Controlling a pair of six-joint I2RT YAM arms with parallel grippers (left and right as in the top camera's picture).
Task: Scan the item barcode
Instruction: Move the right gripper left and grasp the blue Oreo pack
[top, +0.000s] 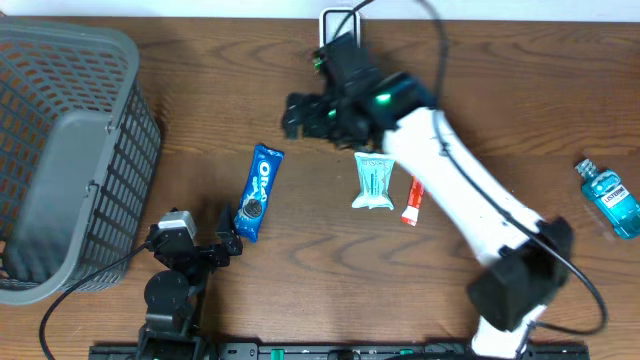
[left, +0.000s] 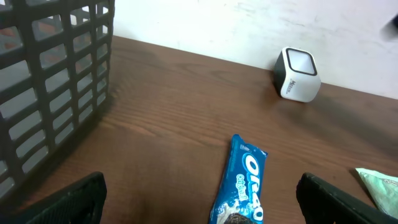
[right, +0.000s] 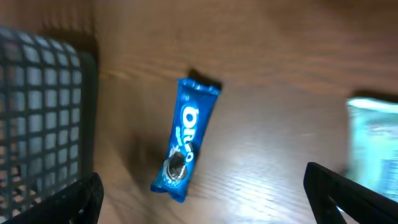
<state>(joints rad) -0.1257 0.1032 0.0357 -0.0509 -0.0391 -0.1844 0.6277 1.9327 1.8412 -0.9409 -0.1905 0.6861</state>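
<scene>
A blue Oreo pack (top: 259, 192) lies flat on the wooden table, also seen as the Oreo pack (left: 242, 183) and the Oreo pack (right: 186, 138). My left gripper (top: 228, 233) is held well above the table just left of its near end, open, and nothing is between the fingers of the left gripper (left: 200, 206). My right gripper (top: 293, 114) hovers above the table behind the pack, open and empty; in its own view the right gripper (right: 205, 200) looks down on the pack. The white cube scanner (left: 297, 74) stands at the back edge, partly hidden by the right arm in the overhead view.
A grey mesh basket (top: 60, 150) fills the left side. A pale green packet (top: 375, 182) and a red tube (top: 411, 200) lie at mid-table beside the right arm. A blue mouthwash bottle (top: 610, 197) lies at the far right.
</scene>
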